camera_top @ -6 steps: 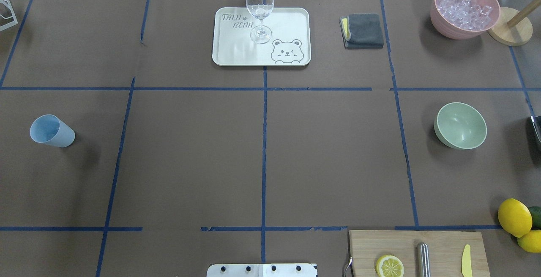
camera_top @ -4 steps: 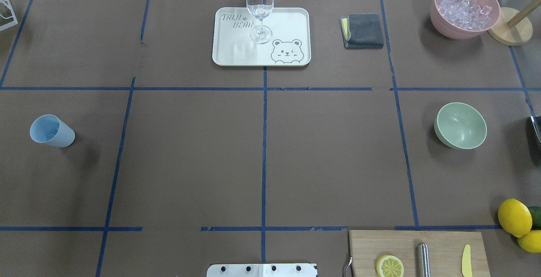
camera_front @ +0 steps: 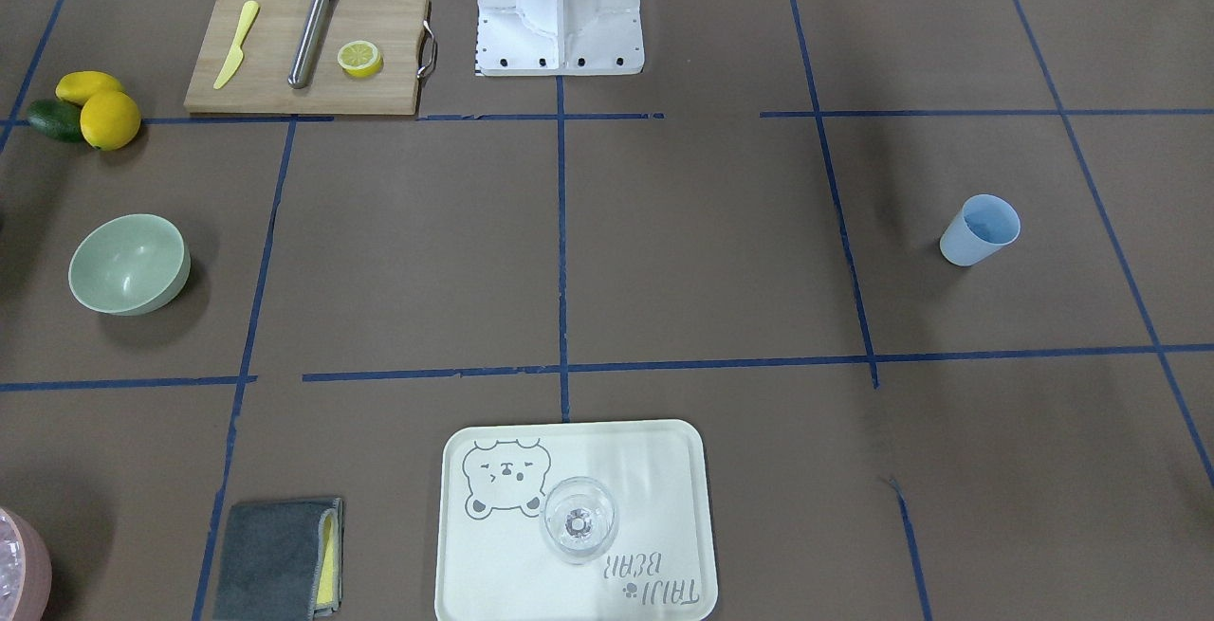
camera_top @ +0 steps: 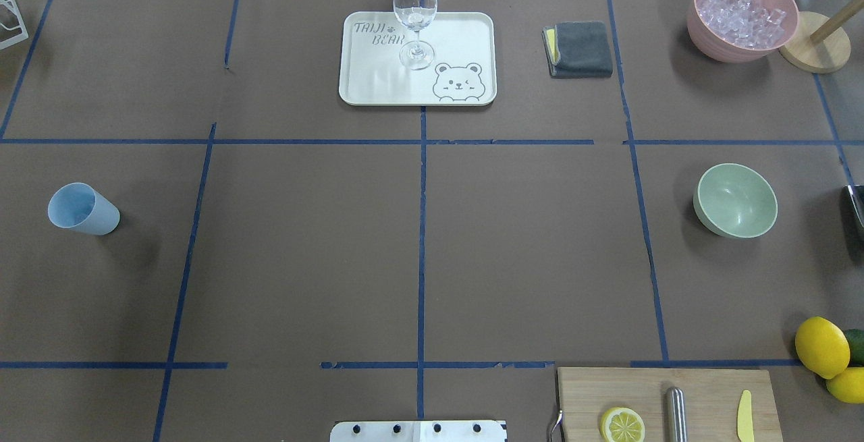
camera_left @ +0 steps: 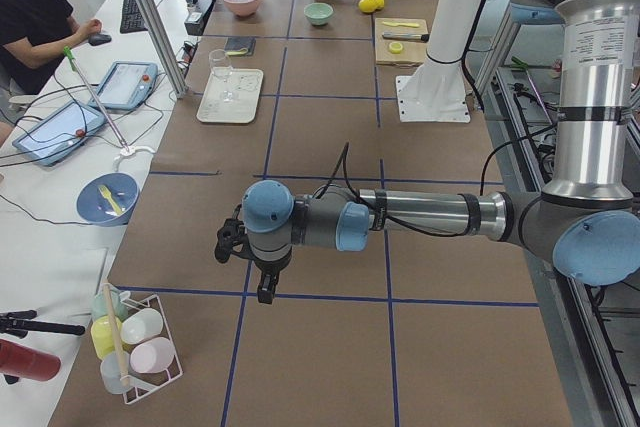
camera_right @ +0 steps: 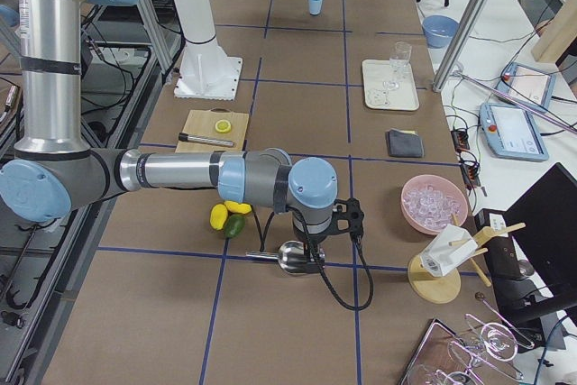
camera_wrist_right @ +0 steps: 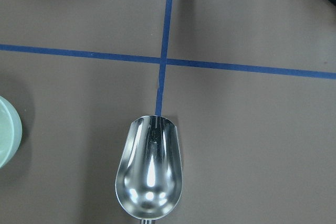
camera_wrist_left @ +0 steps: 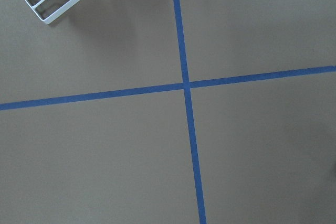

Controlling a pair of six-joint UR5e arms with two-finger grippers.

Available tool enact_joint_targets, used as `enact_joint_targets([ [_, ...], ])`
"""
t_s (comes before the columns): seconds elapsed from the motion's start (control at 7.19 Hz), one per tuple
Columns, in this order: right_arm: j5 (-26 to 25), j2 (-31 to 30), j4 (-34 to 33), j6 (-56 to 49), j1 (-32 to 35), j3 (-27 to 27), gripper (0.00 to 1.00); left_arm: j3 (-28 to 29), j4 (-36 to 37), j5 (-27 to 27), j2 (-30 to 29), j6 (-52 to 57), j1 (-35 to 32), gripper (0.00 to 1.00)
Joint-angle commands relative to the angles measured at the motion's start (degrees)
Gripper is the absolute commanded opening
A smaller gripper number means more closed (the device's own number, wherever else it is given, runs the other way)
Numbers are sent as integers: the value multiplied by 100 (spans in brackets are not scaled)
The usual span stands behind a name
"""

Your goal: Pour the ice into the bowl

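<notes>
The pale sage-green bowl stands empty at the table's right side, also seen in the front view; its rim shows at the right wrist view's left edge. No loose ice cubes show; the upright blue cup at the far left does not reveal its contents. My right gripper hangs over an empty metal scoop lying on the table right of the bowl. My left gripper hovers over bare table past the cup. Whether either gripper is open or shut I cannot tell.
A pink bowl of ice and a wooden stand sit at the back right. A wine glass stands on a tray, with a grey cloth beside it. A cutting board and lemons lie front right.
</notes>
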Motion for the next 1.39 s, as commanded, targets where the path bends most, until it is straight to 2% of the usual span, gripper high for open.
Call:
enact_joint_targets([
  [0.0, -38, 193, -19, 10, -19, 237, 100, -764, -136, -29, 7, -453, 115, 100],
  [0.14, 58, -32, -19, 80, -28, 220, 100, -1090, -554, -12, 120, -988, 299, 100],
  [0.28, 259, -138, 16, 759, -98, 229, 100, -1267, -1133, 23, 295, -1585, 562, 100],
  [0.42, 391, -174, 425, 1175, -499, 246, 100, -1338, -1791, 41, 488, -2244, 843, 100],
  [0.56, 375, -209, 891, 1762, -929, 238, 100, -1426, -2033, 163, 534, -2746, 1098, 100],
  [0.69, 340, -262, 1591, 2568, -1299, 220, 100, -1758, -2035, 739, 630, -3213, 1536, 100],
  [0.83, 331, -332, 2112, 3203, -1659, 211, 100, -2161, -2044, 1066, 909, -3287, 1784, 100],
  [0.97, 322, -333, 2604, 3931, -2080, 211, 100, -2348, -2044, 1096, 956, -3462, 1821, 100],
  [1.11, 113, -341, 3105, 4669, -2563, 203, 100, -2428, -2183, 1200, 956, -3907, 2117, 100],
  [1.25, -106, -341, 3502, 5077, -2812, 124, 100, -2429, -2533, 1584, 1078, -4199, 2372, 100],
])
